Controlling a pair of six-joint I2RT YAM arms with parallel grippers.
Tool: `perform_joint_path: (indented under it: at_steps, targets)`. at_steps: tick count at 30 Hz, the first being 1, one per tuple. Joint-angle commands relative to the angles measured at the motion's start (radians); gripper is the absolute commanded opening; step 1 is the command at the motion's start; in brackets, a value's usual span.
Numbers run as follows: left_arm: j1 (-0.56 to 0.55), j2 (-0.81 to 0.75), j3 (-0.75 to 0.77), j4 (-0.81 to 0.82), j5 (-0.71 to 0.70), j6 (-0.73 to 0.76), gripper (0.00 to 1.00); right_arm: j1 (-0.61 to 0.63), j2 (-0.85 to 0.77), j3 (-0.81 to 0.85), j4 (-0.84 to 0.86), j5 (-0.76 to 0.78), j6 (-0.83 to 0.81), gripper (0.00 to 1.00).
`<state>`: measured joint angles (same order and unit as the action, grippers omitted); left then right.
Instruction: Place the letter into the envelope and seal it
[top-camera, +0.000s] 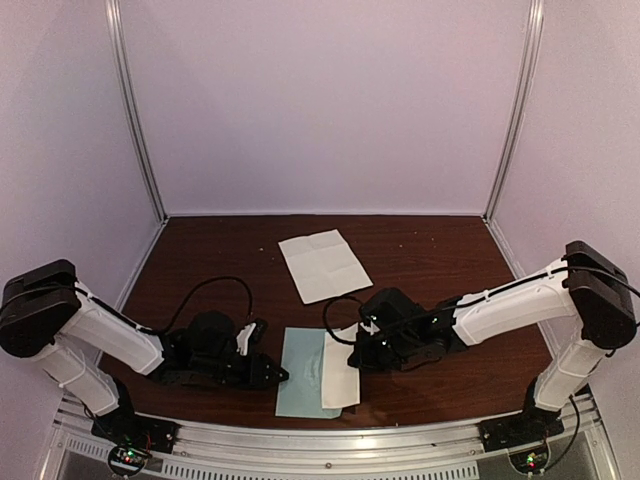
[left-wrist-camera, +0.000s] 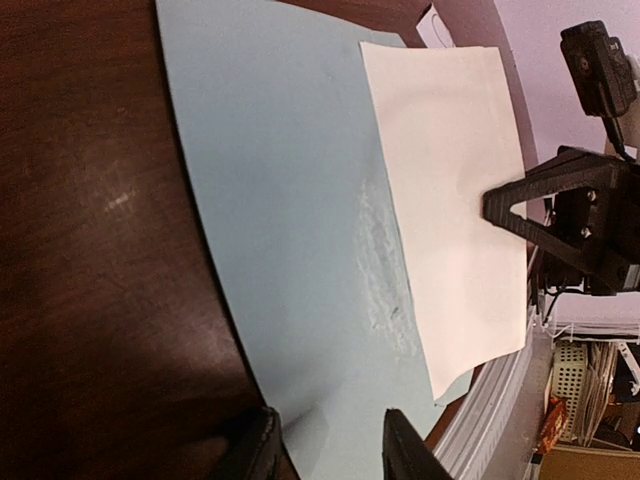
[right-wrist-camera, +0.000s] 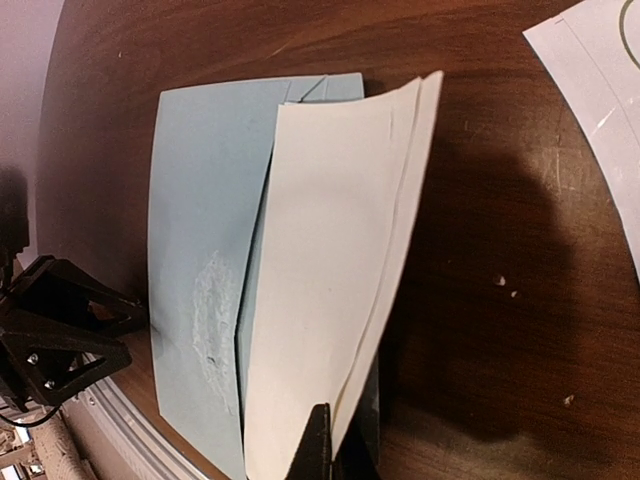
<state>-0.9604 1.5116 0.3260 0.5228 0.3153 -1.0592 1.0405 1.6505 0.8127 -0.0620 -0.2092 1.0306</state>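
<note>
We count one pale teal envelope (top-camera: 298, 372), lying flat at the near edge of the table (top-camera: 440, 260), between two grippers. The right gripper (right-wrist-camera: 335, 450) is clenched on one folded white letter (right-wrist-camera: 320, 270) that overlaps the envelope's right part. The left gripper (left-wrist-camera: 330, 435) rests at its left edge, jaws standing apart. One more white sheet (top-camera: 322, 264) lies farther back, well apart.

The overhead camera is looking down from six o'clock across the whole table (top-camera: 430, 250). The left wrist camera is peering close toward three o'clock, the right toward nine, both sharing the envelope (left-wrist-camera: 280, 200).
</note>
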Motion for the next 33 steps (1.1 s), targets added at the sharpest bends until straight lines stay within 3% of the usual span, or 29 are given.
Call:
perform_joint_path:
  at_steps: [1, 33]
  targets:
    - [0.007, 0.003, 0.013, 0.040, 0.006, -0.009, 0.36, -0.007, -0.011, 0.013, -0.005, 0.009, 0.019, 0.00]
    - [0.007, 0.018, 0.023, 0.046, 0.002, -0.011, 0.36, 0.001, -0.073, -0.041, -0.046, -0.044, 0.082, 0.00]
